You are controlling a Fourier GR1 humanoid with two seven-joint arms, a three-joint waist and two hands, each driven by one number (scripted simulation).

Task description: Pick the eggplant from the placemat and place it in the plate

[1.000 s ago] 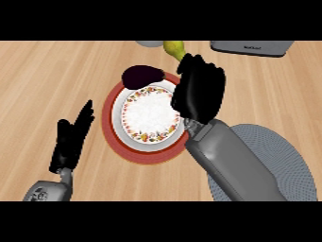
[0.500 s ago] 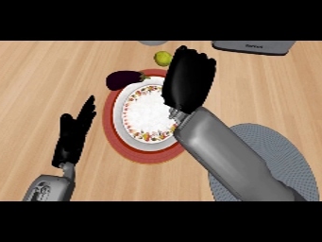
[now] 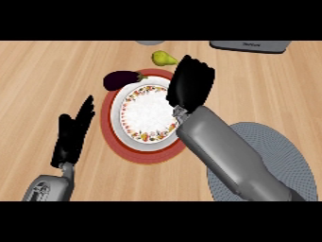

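Wood-grain counter (image 3: 38,71), matt. Glossy dark eggplant (image 3: 122,79). Smooth white plate (image 3: 148,111) with patterned rim on a matt red mat (image 3: 111,137). Grey woven-textured placemat (image 3: 289,160). Matt black hands; smooth grey forearms.

Eggplant (image 3: 123,79) lies beside plate's (image 3: 148,111) rim; right hand (image 3: 191,86) hovers open.
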